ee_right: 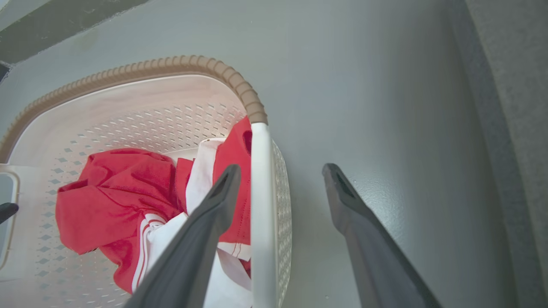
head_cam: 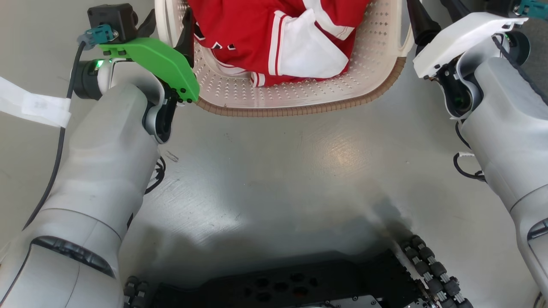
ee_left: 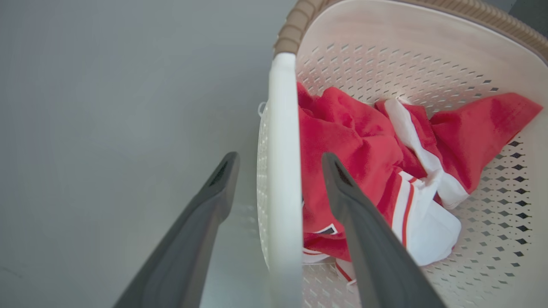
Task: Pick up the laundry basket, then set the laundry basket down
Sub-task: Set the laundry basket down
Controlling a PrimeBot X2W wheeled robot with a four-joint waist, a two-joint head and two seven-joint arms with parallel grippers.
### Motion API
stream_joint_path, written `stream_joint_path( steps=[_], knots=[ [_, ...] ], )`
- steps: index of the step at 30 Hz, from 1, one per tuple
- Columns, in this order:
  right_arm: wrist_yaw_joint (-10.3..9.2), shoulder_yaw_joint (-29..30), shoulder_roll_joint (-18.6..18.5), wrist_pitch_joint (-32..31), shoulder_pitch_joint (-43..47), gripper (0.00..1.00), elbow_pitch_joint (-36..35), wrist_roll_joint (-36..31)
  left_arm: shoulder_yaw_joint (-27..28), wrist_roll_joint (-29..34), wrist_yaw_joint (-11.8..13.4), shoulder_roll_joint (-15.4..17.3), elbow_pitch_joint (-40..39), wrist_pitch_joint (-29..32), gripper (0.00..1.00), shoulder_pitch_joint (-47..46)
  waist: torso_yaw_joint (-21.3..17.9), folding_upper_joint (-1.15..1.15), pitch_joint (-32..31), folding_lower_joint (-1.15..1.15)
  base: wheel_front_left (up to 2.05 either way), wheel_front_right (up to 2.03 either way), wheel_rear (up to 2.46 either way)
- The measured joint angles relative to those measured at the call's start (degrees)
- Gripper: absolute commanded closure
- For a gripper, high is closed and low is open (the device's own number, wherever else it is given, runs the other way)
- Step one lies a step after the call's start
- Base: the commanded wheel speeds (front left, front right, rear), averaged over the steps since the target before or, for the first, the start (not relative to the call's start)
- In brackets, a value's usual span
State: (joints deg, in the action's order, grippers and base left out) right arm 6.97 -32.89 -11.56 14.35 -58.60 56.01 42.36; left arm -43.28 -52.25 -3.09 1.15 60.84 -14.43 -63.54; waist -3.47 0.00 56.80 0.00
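Straddling the handles (ee_left: 282, 107) of the basket (head_cam: 299, 112), the left gripper (ee_left: 279, 156) and right gripper (ee_right: 280, 167) are gaping, gripping nothing; both should be drawing away, still open, from the basket set down on the floor.

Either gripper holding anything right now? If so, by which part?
Nothing is held. The left gripper and right gripper stand with jaws open, each straddling a white side handle of the laundry basket, not clamped.
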Motion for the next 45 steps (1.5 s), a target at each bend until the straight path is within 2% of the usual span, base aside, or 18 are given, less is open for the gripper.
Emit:
stream_joint_path(
  steps=[19,31,45],
  knots=[
    [0.02,5.84,0.75,0.09,5.20,0.00,-2.13,-1.44,1.35,3.66,0.00,0.01,0.34,0.00,0.00,4.03,0.25,0.00,-6.97,0.00,0.00,0.00,0.00],
    [0.07,9.91,0.62,0.23,10.90,0.00,-6.22,-4.30,6.36,4.76,-0.94,0.87,-4.37,0.00,0.00,9.11,0.13,0.00,-15.08,0.00,0.00,0.00,0.00],
    [0.08,14.13,0.92,0.23,18.86,0.00,-13.74,-8.36,13.54,9.93,-1.01,3.13,-13.34,0.00,0.00,17.04,0.43,0.00,-25.24,0.00,0.00,0.00,0.00]
  ],
)
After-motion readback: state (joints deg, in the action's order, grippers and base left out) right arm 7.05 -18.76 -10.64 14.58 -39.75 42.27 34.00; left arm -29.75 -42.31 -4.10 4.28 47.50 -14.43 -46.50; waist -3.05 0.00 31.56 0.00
